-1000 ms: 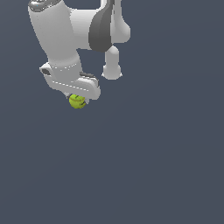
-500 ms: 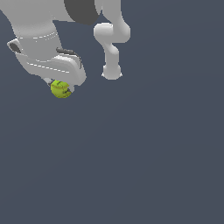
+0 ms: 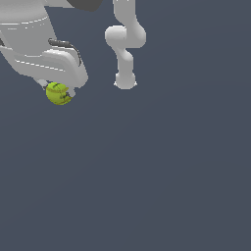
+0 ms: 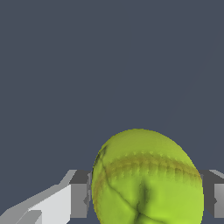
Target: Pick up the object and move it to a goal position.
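Observation:
The object is a small yellow-green ball (image 3: 59,93) with thin dark seam marks. It sits between the fingers of my white gripper (image 3: 58,89) at the upper part of the exterior view's left, under the large white hand. The gripper is shut on the ball. In the wrist view the ball (image 4: 146,179) fills the space between the two grey fingers (image 4: 78,194), one on each side, touching it. The fingertips are mostly hidden behind the ball and the hand.
The arm's white base and lower links (image 3: 125,54) stand at the top middle of the exterior view. A plain dark grey-blue floor (image 3: 147,171) fills the remainder of both views.
The gripper has carried the ball toward the exterior view's left and a little upward across the frames. The hand looks larger now. The ball stays held between the fingers.

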